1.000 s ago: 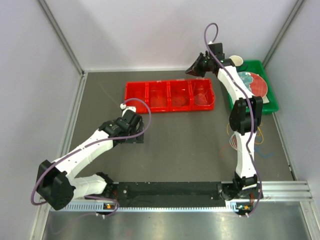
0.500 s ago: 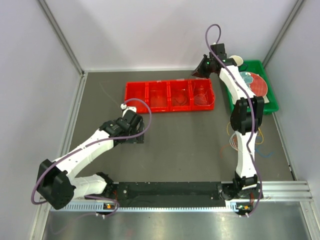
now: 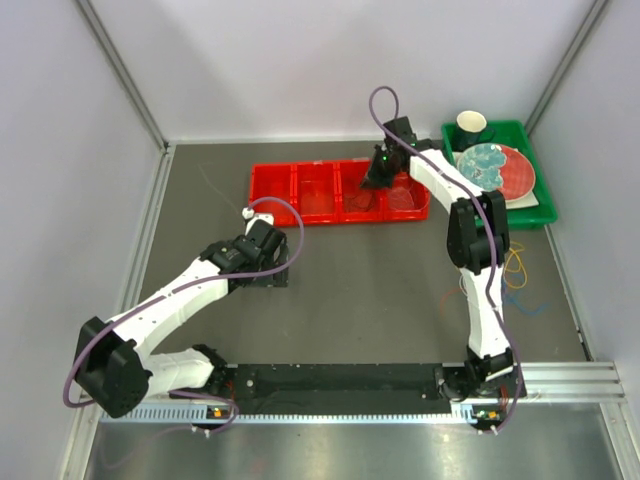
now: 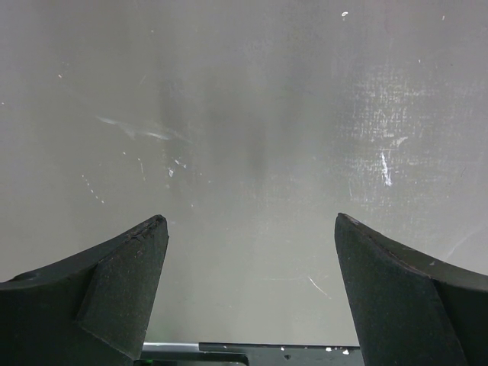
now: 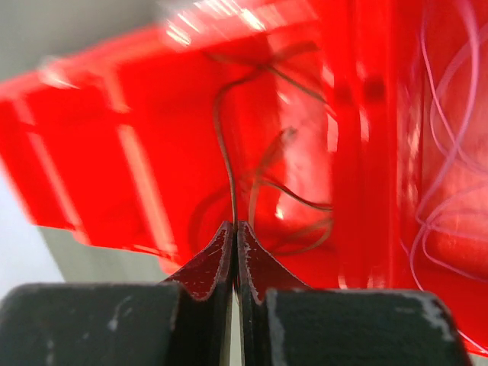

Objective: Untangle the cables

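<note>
My right gripper [image 3: 374, 182] hangs over the third compartment of the red tray [image 3: 268, 172]. In the right wrist view its jaws are pressed together [image 5: 235, 225] on a thin dark cable [image 5: 219, 141] that loops down into that compartment. A white/lilac cable [image 5: 446, 145] lies in the compartment to the right. More loose cables lie on the table by the right arm: orange-yellow [image 3: 516, 268], blue [image 3: 531, 306] and a pale tangle [image 3: 455, 287]. My left gripper [image 3: 272, 266] is open and empty over bare table, with nothing between its fingers in the left wrist view [image 4: 248, 223].
A green bin [image 3: 545, 212] at the back right holds a red plate [image 3: 516, 170], a teal object [image 3: 482, 162] and a dark cup [image 3: 471, 124]. White walls close off the back and both sides. A black rail [image 3: 340, 378] runs along the near edge.
My right gripper has swung left and down, from beside the green bin to over the red tray's third compartment, carrying the dark cable. The left arm has not moved.
</note>
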Motion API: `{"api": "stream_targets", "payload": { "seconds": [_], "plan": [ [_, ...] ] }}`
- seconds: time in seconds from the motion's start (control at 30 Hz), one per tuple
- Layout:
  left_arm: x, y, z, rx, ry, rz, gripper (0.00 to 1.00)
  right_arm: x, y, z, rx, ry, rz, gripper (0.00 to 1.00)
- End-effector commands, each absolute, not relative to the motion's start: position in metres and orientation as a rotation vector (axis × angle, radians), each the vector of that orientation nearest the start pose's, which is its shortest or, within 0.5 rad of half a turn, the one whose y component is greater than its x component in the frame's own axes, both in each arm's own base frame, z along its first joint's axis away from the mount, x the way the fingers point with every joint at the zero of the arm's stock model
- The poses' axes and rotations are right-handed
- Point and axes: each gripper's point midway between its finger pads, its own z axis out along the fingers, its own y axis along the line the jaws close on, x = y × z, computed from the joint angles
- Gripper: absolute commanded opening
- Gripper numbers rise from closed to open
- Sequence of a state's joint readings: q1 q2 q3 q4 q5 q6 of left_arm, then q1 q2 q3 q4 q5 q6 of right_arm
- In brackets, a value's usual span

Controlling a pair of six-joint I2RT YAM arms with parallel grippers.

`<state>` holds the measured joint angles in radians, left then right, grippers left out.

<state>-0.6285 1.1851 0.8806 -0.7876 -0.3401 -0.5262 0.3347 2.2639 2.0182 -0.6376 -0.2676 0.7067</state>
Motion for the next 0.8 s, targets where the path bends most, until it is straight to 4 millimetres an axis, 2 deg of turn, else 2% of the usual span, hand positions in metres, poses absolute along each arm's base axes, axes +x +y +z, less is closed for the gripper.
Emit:
{"api": "stream_targets", "payload": {
  "seconds": [0.0,0.2,0.3,0.33,0.43,0.57,0.63,0.7,0.77],
  "plan": [
    [0.233,-0.117,0.116,-0.003,2.527,0.034,0.94,0.507,0.257,0.134,0.327,2.509,0.780,0.00],
    [0.232,-0.118,0.115,0.002,2.529,0.031,0.94,0.513,0.262,0.145,0.289,2.505,0.800,0.01],
    [0.231,-0.119,0.117,0.004,2.525,0.026,0.94,0.518,0.265,0.161,0.267,2.489,0.814,0.19],
    [0.232,-0.119,0.117,0.004,2.525,0.026,0.94,0.520,0.267,0.171,0.253,2.469,0.825,0.32],
    [0.231,-0.120,0.116,0.011,2.527,0.027,0.94,0.521,0.269,0.191,0.229,2.438,0.843,0.48],
    [0.230,-0.121,0.117,0.016,2.524,0.018,0.94,0.514,0.264,0.219,0.189,2.406,0.827,0.53],
    [0.230,-0.122,0.118,0.019,2.522,0.019,0.94,0.509,0.259,0.241,0.154,2.372,0.812,0.57],
    [0.230,-0.122,0.117,0.021,2.523,0.018,0.94,0.499,0.250,0.259,0.131,2.360,0.777,0.59],
    [0.230,-0.123,0.118,0.024,2.522,0.016,0.94,0.492,0.239,0.268,0.137,2.354,0.708,0.59]
  ]
}}
